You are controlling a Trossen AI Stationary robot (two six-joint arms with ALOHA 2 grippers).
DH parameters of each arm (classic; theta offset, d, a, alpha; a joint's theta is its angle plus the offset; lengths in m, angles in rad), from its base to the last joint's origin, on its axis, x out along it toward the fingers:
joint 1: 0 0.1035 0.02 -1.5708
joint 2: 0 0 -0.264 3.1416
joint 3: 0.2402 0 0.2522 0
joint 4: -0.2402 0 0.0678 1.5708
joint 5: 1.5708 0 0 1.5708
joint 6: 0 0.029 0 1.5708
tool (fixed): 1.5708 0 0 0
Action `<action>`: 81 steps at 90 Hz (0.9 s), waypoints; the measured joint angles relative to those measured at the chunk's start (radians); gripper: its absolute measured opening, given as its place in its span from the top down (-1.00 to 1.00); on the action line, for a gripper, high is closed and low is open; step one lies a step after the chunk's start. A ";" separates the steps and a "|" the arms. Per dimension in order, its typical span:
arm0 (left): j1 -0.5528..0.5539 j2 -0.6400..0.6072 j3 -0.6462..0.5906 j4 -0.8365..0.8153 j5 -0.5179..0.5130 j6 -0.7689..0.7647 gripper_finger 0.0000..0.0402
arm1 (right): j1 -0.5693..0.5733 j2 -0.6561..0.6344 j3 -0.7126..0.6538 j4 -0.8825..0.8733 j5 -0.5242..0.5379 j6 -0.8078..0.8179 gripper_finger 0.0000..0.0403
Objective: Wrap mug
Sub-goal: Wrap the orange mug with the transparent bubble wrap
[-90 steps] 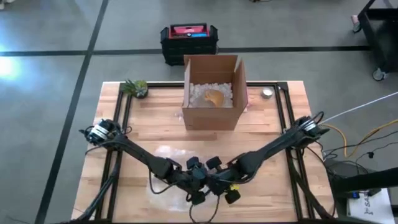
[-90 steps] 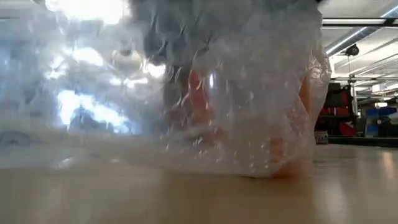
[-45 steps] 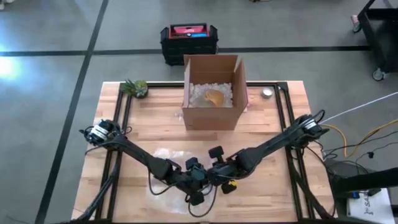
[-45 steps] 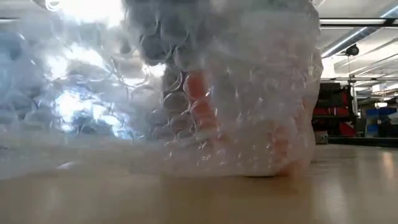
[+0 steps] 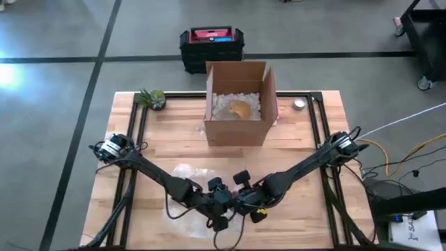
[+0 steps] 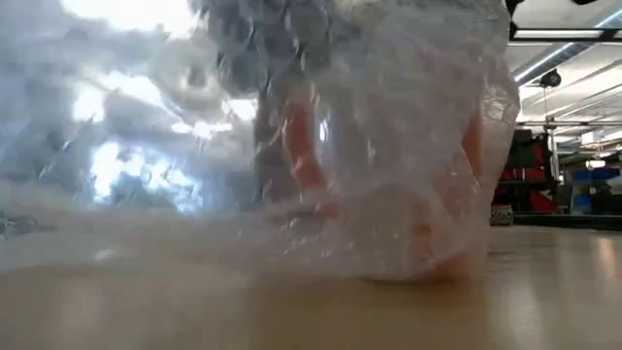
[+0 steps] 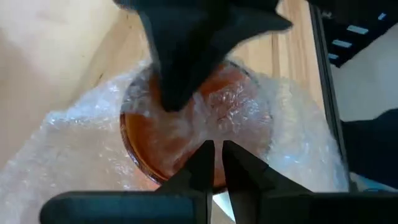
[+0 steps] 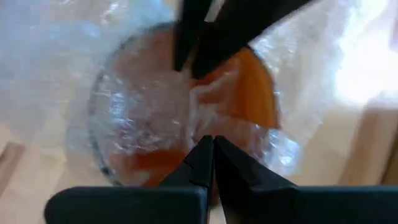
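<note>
An orange mug [image 7: 144,138] stands upright near the middle of the table's near edge, wrapped in clear bubble wrap [image 5: 187,174] that spreads toward the table's left. In the low view the mug [image 6: 449,233] shows orange through the wrap [image 6: 175,146]. Both grippers meet over the mug's mouth. My left gripper [image 7: 215,155] is shut on wrap at the rim. My right gripper [image 8: 213,144] is shut, its tips over the wrap gathered in the mouth. In the high view the arms hide the mug. My left gripper pinches a gathered bit of bubble wrap [image 7: 216,134] between its two fingertips at the mug's rim, coming from above and pointing down. The mug stands on the table under it. My right gripper's shut fingers [image 7: 174,93] come down from above onto the wrap bunched in the mug's mouth [image 8: 198,102]. Whether any wrap lies between them, I cannot tell.
An open cardboard box [image 5: 237,129] with white filling and an orange thing inside stands at the far middle. A small potted plant [image 5: 152,98] is at the far left, a small round thing [image 5: 300,104] at the far right. Bare wood lies on both sides.
My right gripper has gone a little toward the far edge and come back over the mug. The bubble wrap around the mug has shifted and creased differently; the mug has stayed in place.
</note>
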 joint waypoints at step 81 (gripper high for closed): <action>0.001 0.001 0.003 -0.006 -0.003 0.006 0.90 | 0.000 -0.112 -0.004 -0.057 -0.052 0.018 1.00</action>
